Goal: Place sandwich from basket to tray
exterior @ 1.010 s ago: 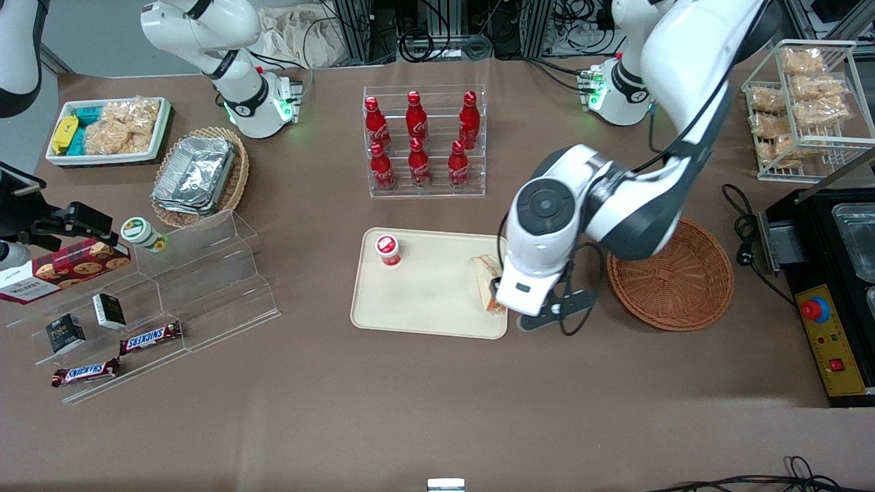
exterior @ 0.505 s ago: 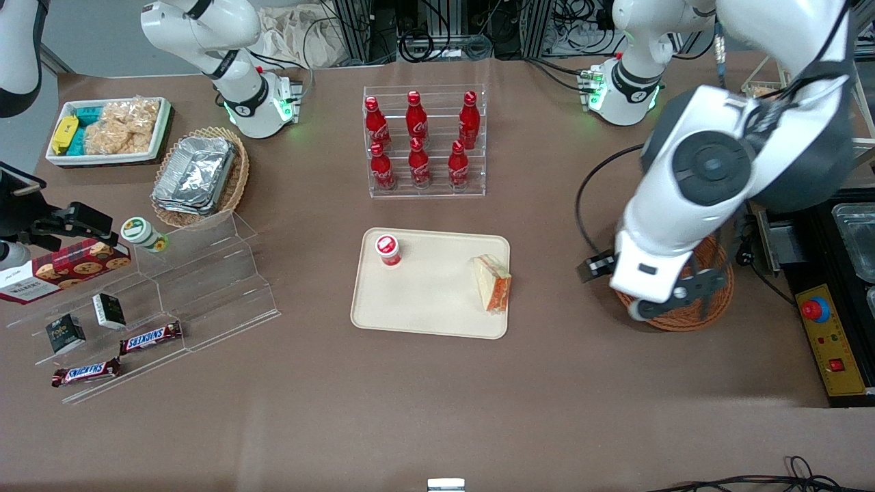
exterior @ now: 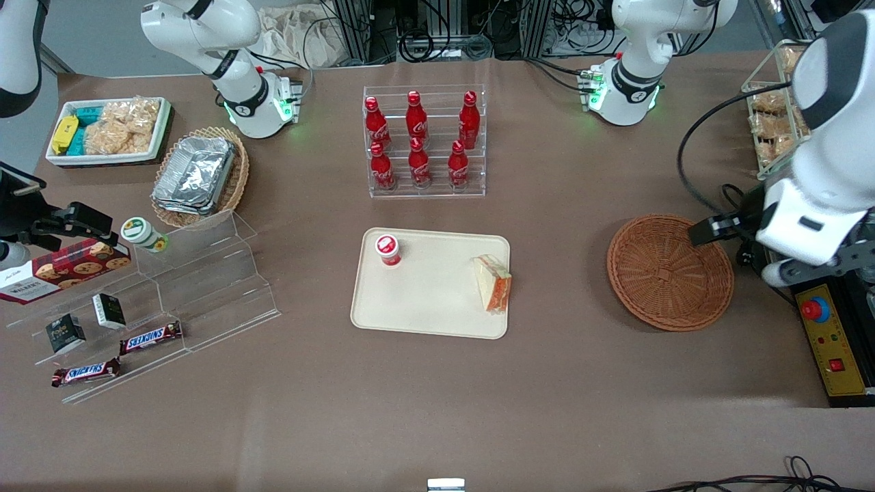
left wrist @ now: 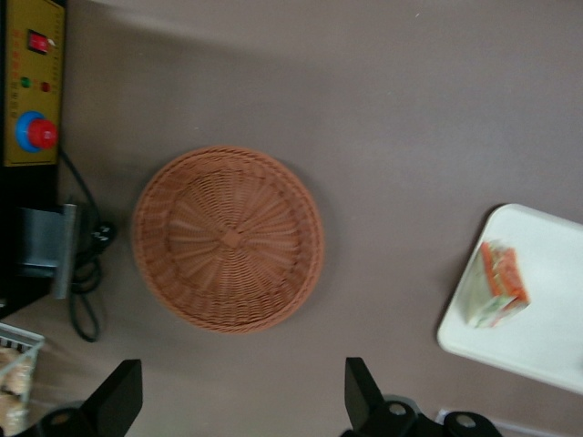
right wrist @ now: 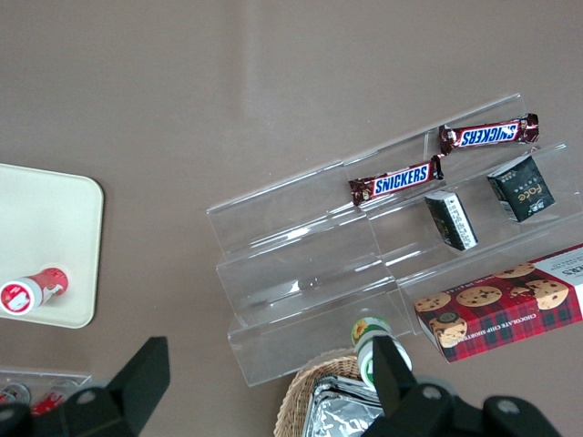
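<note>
The sandwich [exterior: 492,281], a pale wedge with a red-orange edge, lies on the cream tray [exterior: 431,307] at the end nearest the basket. It shows the same way in the left wrist view, sandwich [left wrist: 495,284] on tray [left wrist: 537,337]. The round reddish-brown basket [exterior: 670,272] [left wrist: 228,238] holds nothing. My left gripper [exterior: 803,270] [left wrist: 241,401] hangs high over the edge of the basket, beside the black control box toward the working arm's end of the table. It is open, with its fingers [left wrist: 123,401] wide apart and nothing between them.
A small red-capped bottle [exterior: 388,249] stands on the tray. A rack of cola bottles [exterior: 424,143] is farther from the camera than the tray. The control box with a red button [exterior: 827,328] and a wire rack of snacks [exterior: 779,109] flank the gripper.
My left gripper let go of the sandwich on the tray, rose, and swung over the basket toward the working arm's end. The sandwich stays where it was set.
</note>
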Robot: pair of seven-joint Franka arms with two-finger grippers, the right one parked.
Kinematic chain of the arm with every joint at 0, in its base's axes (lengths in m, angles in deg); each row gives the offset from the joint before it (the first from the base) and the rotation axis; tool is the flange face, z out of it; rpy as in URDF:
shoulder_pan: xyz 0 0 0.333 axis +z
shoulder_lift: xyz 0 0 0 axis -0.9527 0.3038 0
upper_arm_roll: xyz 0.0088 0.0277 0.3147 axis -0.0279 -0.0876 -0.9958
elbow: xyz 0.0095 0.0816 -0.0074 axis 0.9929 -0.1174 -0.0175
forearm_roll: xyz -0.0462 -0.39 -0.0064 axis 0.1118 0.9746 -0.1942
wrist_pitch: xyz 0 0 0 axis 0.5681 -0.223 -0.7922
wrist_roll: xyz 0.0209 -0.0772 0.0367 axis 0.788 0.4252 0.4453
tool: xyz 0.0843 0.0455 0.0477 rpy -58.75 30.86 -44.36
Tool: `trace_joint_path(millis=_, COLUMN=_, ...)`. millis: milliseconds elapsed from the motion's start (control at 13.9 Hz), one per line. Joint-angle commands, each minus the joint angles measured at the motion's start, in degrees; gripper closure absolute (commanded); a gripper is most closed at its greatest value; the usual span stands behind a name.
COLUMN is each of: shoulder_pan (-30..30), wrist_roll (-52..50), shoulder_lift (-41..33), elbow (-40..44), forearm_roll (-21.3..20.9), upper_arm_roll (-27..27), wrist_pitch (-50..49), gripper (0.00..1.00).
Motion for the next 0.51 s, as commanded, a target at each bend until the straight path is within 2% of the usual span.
trace_joint_path(millis=0, shoulder_pan=-2.96, wrist_roll=6.88, shoulder_lift=-7.05, elbow=-7.77, forearm_roll=1.44, upper_arm_roll=-5.80, wrist_pitch=0.77, gripper=0.00)
trace_joint_path(millis=433, shoulder_pan=-2.97, wrist_roll=12.71, shoulder_lift=-13.83, elbow=-14.81, forearm_roll=2.41, upper_arm_roll=-10.21, wrist_pitch=1.30, gripper=0.00)
